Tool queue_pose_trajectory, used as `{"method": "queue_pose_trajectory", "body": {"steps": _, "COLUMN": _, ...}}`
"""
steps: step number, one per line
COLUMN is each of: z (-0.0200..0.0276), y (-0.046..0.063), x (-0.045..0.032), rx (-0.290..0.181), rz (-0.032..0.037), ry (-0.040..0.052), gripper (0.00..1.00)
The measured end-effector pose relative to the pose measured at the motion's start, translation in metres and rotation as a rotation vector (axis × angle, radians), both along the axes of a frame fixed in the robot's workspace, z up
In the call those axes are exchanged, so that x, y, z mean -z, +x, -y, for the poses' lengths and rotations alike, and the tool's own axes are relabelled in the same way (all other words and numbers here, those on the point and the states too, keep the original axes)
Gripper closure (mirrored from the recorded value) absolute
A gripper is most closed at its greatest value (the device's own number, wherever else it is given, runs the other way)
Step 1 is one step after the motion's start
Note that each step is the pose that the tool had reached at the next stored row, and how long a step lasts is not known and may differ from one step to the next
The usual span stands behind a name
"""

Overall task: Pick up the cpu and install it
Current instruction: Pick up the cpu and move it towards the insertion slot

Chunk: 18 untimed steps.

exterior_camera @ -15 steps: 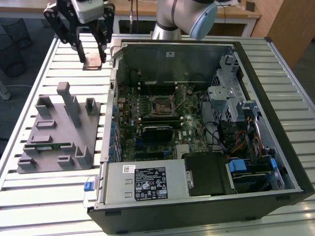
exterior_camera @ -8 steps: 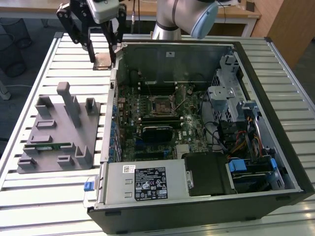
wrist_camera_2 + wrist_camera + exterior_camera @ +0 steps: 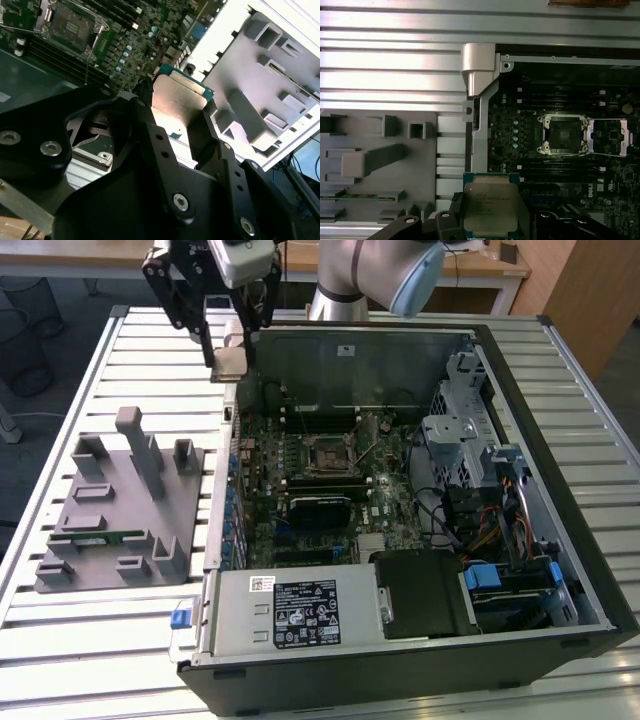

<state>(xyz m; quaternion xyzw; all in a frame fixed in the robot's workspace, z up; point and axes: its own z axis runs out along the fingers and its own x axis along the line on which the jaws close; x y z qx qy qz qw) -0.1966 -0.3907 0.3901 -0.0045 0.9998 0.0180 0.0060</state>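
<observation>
The cpu (image 3: 229,363), a flat square chip with a silver-grey top, hangs in the air above the far left corner of the open computer case (image 3: 560,390) in the exterior view. My gripper (image 3: 229,352) is shut on it, one black finger on each side. In both wrist views the cpu (image 3: 181,95) (image 3: 490,207) sits between the fingers (image 3: 145,107) (image 3: 456,204). The motherboard socket (image 3: 327,455) (image 3: 565,135) (image 3: 70,22) lies open with its metal frame lifted. It is apart from the chip, further inside the case.
A grey holder block (image 3: 110,510) (image 3: 380,160) with slots and posts lies on the slatted table (image 3: 90,640) at the exterior view's left, with a green memory stick (image 3: 95,537) in it. Inside the case are a power supply (image 3: 290,610), a drive cage (image 3: 455,430) and cables.
</observation>
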Motion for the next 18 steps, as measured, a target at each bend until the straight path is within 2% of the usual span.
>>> {"method": "queue_pose_trajectory", "body": {"steps": 6, "z": -0.0003, "y": 0.022, "x": 0.0, "rx": 0.0, "rz": 0.0001, "ry": 0.0, "gripper": 0.47}}
{"method": "queue_pose_trajectory", "body": {"steps": 18, "z": -0.004, "y": 0.06, "x": 0.0, "rx": 0.0, "rz": -0.0001, "ry": -0.0001, "gripper": 0.47}}
